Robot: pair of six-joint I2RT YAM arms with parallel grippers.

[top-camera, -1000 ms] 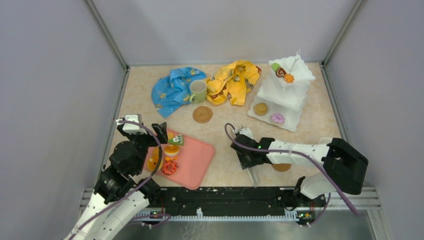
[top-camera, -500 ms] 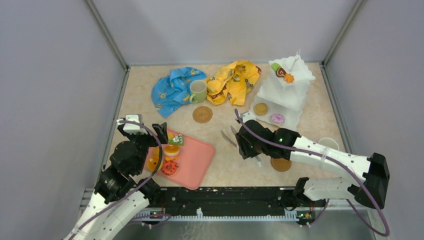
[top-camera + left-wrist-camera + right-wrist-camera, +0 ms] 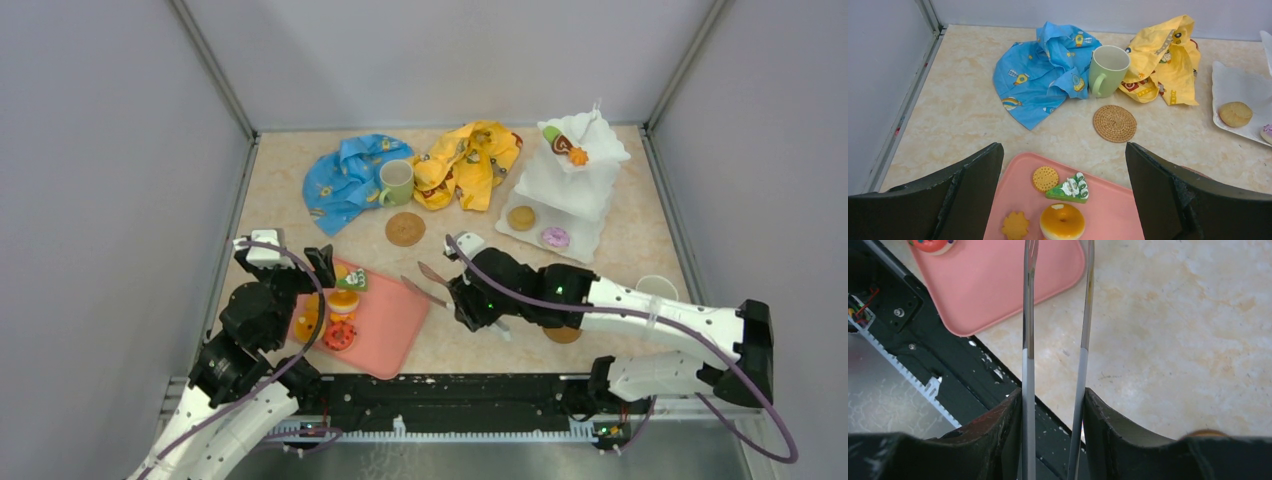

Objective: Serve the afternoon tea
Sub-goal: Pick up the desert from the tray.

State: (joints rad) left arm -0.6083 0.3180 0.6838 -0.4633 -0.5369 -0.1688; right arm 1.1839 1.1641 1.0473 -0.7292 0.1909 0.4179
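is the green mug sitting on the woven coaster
No, the pale green mug stands beside the blue cloth, apart from the bare woven coaster in front of it.

Beige marble-pattern tabletop [image 3: 275, 170] fills centre of frame. Plain pale grey wall panels on three sides: back panel [image 3: 450, 60] at top, left panel [image 3: 100, 200], right panel [image 3: 760, 150]. Slim aluminium corner posts at upper left [image 3: 217, 70] and upper right [image 3: 682, 65]. Black mounting rail [image 3: 450, 395] along bottom edge, brushed grey metal surface [image 3: 480, 460] beneath. Light even, soft, shadows faint.
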